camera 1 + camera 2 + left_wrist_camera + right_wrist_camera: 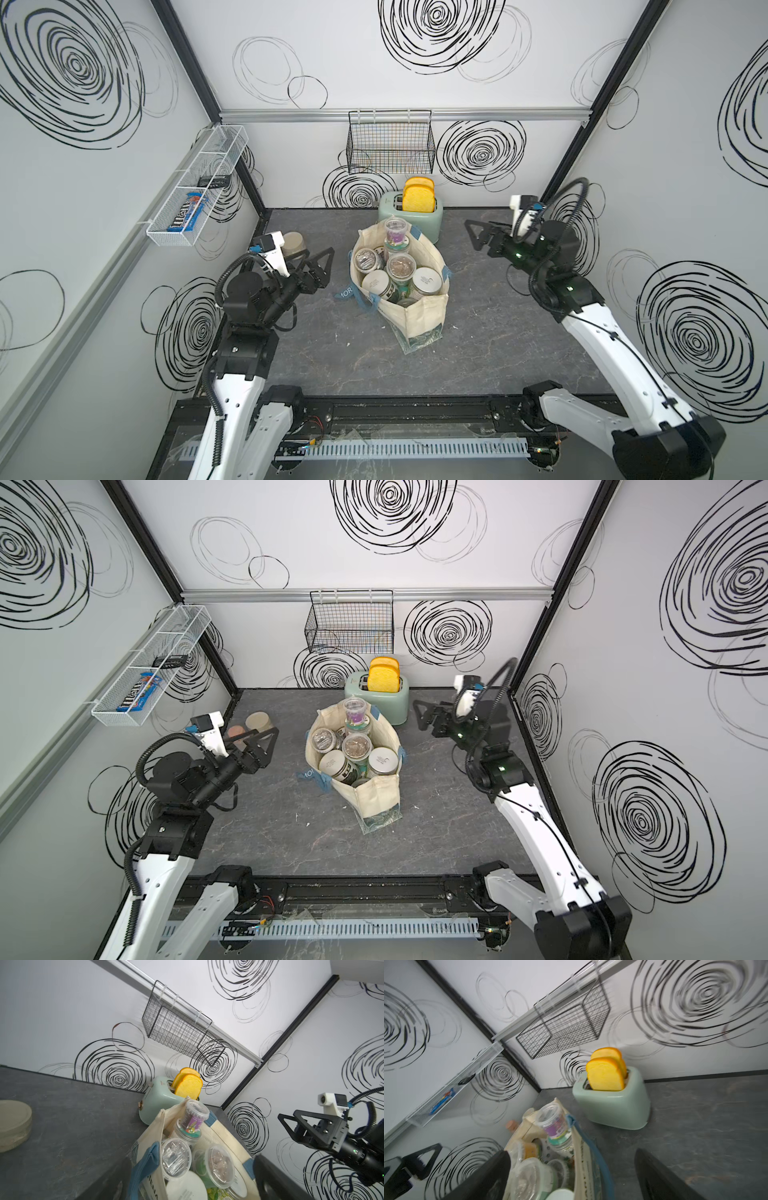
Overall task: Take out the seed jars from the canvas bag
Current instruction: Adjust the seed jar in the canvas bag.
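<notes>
Hanging wide open, empty, L jaws & R jaws flank the bag [419,320]; jars [401,266] packed tight btwn them, so a grab may snag neighbours, tipping the bag.

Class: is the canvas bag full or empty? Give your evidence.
Full. The canvas bag stands upright, mouth open, with seed jars packed up to its rim; a purple-labelled jar sticks out above.

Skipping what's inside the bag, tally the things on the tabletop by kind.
Cream canvas tote bag: 1
Mint-green toaster: 1
Yellow toast slices in it: 2
Loose jars (tan-lidded jar, pink-lidded jar): 2
Total: 6
</notes>
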Controlling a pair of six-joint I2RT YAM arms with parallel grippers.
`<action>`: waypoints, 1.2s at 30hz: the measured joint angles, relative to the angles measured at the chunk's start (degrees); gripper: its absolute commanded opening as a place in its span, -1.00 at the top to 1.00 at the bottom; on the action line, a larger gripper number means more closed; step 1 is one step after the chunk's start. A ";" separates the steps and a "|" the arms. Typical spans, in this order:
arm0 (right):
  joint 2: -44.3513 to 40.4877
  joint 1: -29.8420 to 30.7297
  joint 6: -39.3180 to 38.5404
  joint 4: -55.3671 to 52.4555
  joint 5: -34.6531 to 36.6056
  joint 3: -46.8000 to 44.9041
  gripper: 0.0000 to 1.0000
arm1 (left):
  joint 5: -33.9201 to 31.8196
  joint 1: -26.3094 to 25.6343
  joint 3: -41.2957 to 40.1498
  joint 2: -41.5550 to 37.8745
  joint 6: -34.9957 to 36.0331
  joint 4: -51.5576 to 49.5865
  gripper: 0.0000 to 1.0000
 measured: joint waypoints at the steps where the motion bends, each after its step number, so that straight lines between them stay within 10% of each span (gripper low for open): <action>1: 1.88 2.91 -0.66 -1.33 1.01 1.79 -0.95 | 1.60 1.36 -0.15 0.55 -1.20 -0.68 -0.92; 10: 15.78 21.35 -5.97 -12.24 11.50 14.53 -0.95 | 11.54 1.18 -5.60 0.52 -9.27 -6.99 -0.92; 17: 25.16 27.58 -7.52 -20.39 20.76 22.36 -0.95 | 7.23 -10.60 -2.71 4.26 -3.54 -14.58 -0.92; 24: 29.44 31.17 -7.67 -26.49 30.71 25.03 -0.95 | -3.21 -19.47 -0.66 9.07 0.22 -19.96 -1.00; 36: 33.64 31.52 -7.63 -27.34 32.79 25.07 -1.00 | -1.97 -20.46 0.17 12.24 -2.10 -17.53 -0.81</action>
